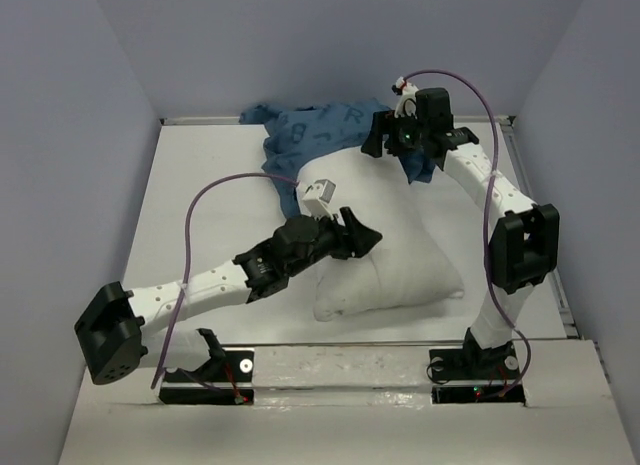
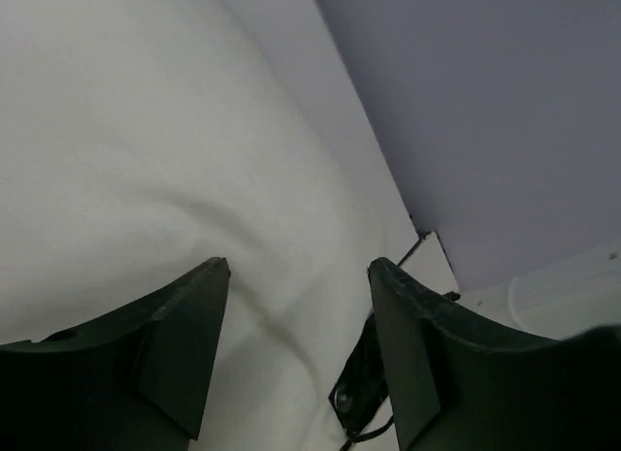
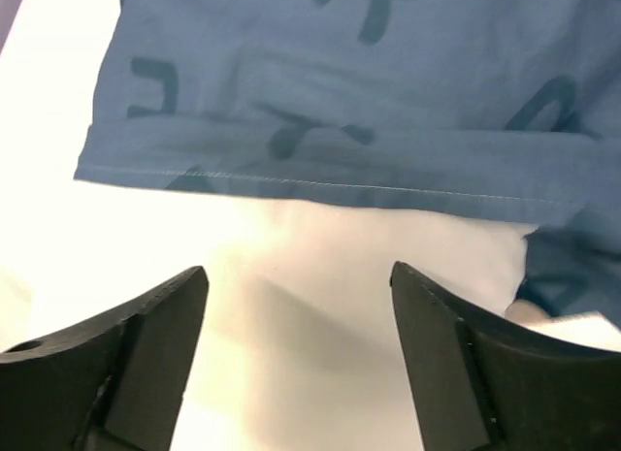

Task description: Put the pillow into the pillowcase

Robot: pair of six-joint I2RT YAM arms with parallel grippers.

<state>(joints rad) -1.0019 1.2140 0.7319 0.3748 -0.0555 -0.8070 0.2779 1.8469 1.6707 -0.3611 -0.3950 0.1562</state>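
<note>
Most of the white pillow [image 1: 400, 260] lies bare on the table [image 1: 200, 180], its far end under the blue pillowcase [image 1: 305, 130]. The left end effector [image 2: 299, 269], fingers apart and empty, hovers close above the pillow; the right end effector [image 3: 297, 273], likewise spread and empty, hangs over the pillowcase hem.

The pillowcase [image 3: 369, 102] showed its stitched hem running across the upper frame, blue cloth lying over the white pillow [image 3: 320, 315]. Lower down, the right pincer [image 3: 299, 270] stood spread apart, gripping nothing.
</note>
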